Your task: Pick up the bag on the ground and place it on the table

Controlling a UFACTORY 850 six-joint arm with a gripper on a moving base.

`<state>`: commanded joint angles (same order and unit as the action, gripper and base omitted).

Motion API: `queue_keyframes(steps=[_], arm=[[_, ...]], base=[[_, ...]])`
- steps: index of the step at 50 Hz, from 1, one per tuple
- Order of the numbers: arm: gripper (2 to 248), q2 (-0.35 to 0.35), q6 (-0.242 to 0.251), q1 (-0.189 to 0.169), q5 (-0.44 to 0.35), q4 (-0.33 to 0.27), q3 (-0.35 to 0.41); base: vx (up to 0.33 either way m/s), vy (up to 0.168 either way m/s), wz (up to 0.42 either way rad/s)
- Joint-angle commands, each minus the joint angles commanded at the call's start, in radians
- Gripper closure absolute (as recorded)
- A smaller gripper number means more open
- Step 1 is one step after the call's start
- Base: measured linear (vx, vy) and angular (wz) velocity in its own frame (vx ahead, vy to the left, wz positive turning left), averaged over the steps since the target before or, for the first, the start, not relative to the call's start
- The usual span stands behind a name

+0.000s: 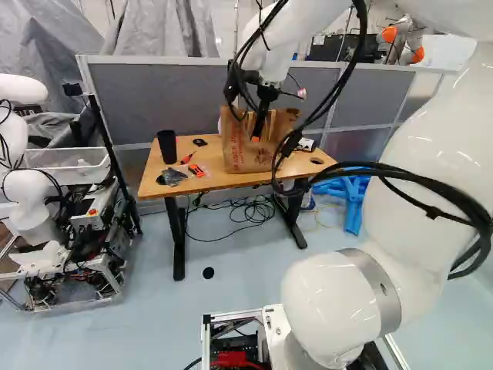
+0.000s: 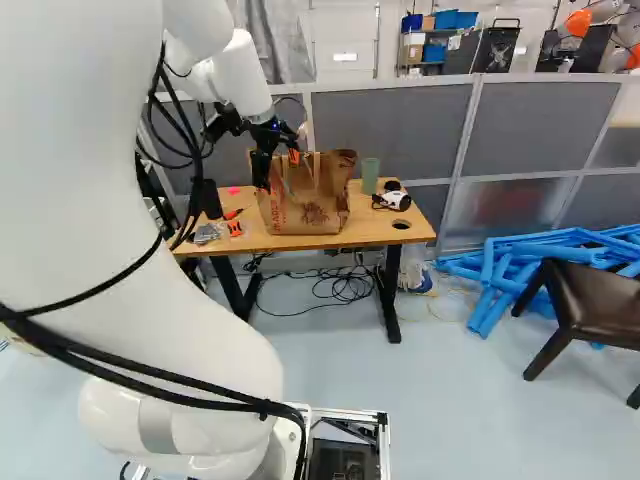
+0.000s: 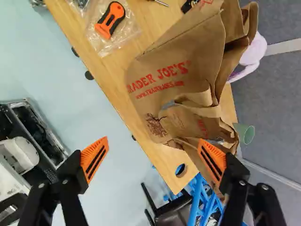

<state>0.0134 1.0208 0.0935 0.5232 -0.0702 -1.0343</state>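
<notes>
Orange-padded black 2-finger gripper of mine stands wide open at the mouth of the brown paper bag on the far tan wooden table; I should back away slowly, snagging no folds.

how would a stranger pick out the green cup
Start at the wood-topped table ahead, where a big brown paper bag stands. Beside the bag is the green cup; its colour sets it apart from the black container on the bag's other side.

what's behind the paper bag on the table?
Wrist view: green cup and something pink beyond the bag, the pink thing partly covered; grey partition past them. Anything close against the bag's far side is hidden.
</notes>
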Motion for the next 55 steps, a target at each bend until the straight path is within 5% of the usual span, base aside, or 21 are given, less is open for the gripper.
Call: queue_keyframes(steps=[55], arm=[[3, 0.142, -0.546, -0.05, -0.747, 0.038, 0.507]], base=[[0.0, 0.0, 0.0]])
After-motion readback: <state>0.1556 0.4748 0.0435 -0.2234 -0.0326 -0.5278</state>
